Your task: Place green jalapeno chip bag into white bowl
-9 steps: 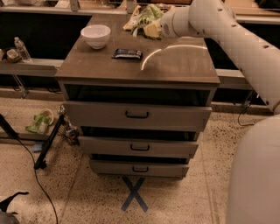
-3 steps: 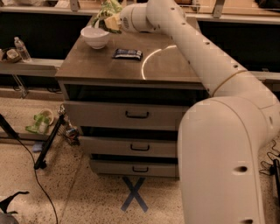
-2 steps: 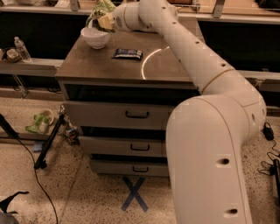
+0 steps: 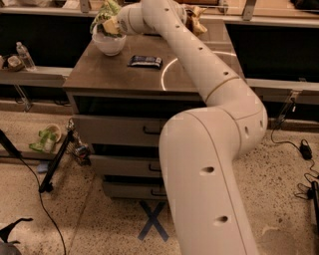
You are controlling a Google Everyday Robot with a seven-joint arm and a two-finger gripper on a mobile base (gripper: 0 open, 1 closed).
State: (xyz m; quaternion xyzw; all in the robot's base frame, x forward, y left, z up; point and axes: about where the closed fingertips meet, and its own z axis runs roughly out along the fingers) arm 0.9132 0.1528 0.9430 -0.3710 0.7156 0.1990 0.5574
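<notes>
The white bowl (image 4: 108, 45) stands at the back left corner of the brown cabinet top (image 4: 114, 74). The green jalapeno chip bag (image 4: 104, 15) hangs directly over the bowl, its lower end at or just inside the rim. My gripper (image 4: 112, 27) is opening on the bag's right side, right above the bowl. My arm reaches in from the lower right across the cabinet top.
A small dark blue snack bar (image 4: 145, 61) lies right of the bowl. A brown-and-yellow bag (image 4: 195, 21) sits at the back, partly behind my arm. A water bottle (image 4: 25, 56) stands on the left ledge. Cabinet drawers (image 4: 124, 132) face me; a stand leg (image 4: 56, 162) and cables lie on the floor.
My gripper has carried the green bag from the back right of the cabinet top leftward to just over the white bowl, and has begun to open.
</notes>
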